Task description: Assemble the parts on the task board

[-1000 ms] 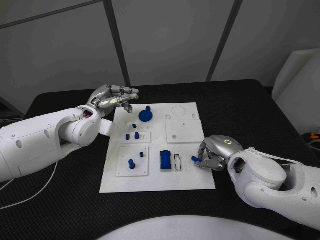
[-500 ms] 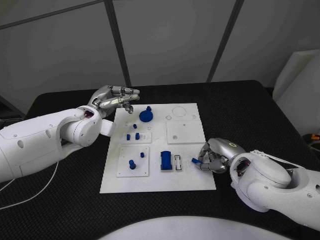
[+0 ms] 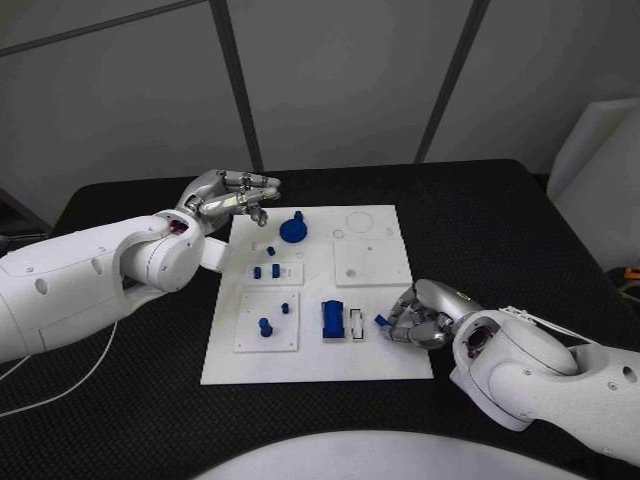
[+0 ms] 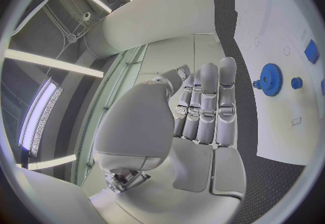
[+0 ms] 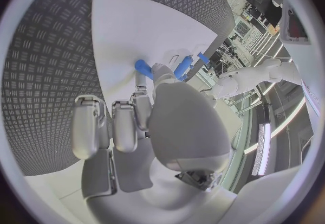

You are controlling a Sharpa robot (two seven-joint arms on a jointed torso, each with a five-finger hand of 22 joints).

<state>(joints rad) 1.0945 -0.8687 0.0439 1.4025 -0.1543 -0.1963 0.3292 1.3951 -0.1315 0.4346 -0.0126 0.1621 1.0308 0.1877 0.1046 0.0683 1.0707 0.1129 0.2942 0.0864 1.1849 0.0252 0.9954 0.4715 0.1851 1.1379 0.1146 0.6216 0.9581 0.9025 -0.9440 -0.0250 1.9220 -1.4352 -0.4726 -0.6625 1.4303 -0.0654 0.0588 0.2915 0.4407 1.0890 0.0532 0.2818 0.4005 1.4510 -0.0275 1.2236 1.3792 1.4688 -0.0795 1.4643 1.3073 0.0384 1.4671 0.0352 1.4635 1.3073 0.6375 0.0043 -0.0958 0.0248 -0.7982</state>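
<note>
The left hand (image 3: 234,197) hovers over the far left corner of the task board (image 3: 313,362), fingers loosely apart and holding nothing. Just beside it on the board stands a blue gear (image 3: 291,231) with a toothed rim and a central stub. Nearer, small blue pegs (image 3: 267,270) stand upright in a raised white tile, more pegs (image 3: 267,325) in the tile below. At the middle sits a blue rectangular block (image 3: 332,319) next to a narrow white slot (image 3: 355,323). At the board's right edge the right hand (image 3: 418,318) pinches a small blue part (image 3: 384,321) between fingertips, low over the plate — the wrist view shows it (image 5: 143,68) held at the tips.

The risk, as I judge it: the part is small, smooth plastic and held only at the tips, so a tilt on entry could jam it or make it slip out. The matte white board lies loose on textured black table (image 3: 493,220) — a sideways push could shift it.
</note>
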